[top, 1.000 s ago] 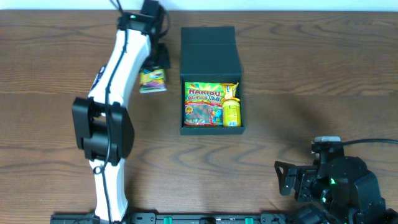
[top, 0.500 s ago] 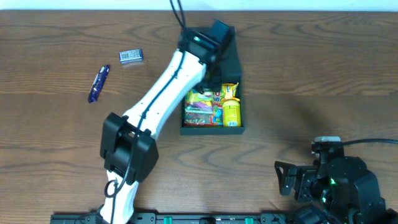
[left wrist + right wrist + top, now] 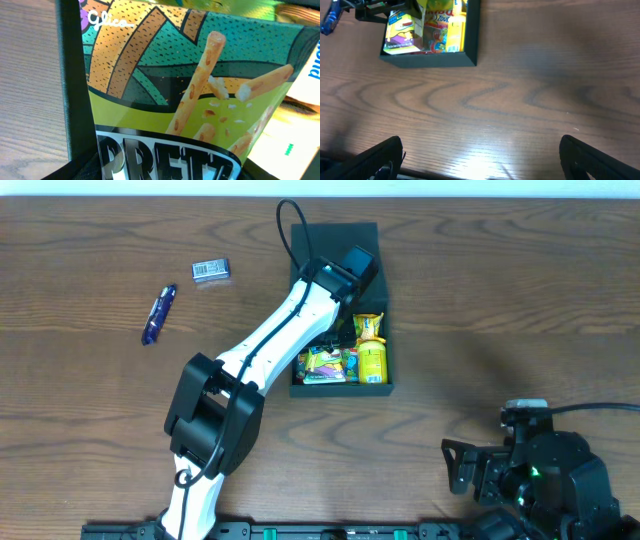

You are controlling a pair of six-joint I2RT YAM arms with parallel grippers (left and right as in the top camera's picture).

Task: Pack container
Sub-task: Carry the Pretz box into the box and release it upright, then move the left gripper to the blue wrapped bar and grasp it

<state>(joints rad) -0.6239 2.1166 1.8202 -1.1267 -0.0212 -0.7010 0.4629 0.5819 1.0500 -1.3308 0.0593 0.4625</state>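
Counting first: I see two arms, one container (image 3: 340,389), four items inside it and two loose items outside it.

1. Inside: a Glico Pretz packet (image 3: 190,100) lies against the left wall, a colourful sweets bag (image 3: 436,35) sits in the middle, and a small yellow packet (image 3: 372,356) and a yellow bottle sit along the right wall.
2. Outside: a blue wrapped bar (image 3: 158,314) and a small grey packet (image 3: 211,270) lie well apart from the container, toward the far left.

The surface (image 3: 500,300) is brown wood-grain laminate, and a pale strip runs along its far edge.

The container is a matte, dark teal-black rectangular box near the middle of the surface. Its flap lid (image 3: 335,238) is folded back flat on the far side.

The left claw (image 3: 333,338) reaches down into the container over the Pretz packet. I cannot tell whether it grips the packet, as the print fills my wrist view. The right claw (image 3: 480,145) sits near the front right edge with its fingers spread wide and nothing between them.
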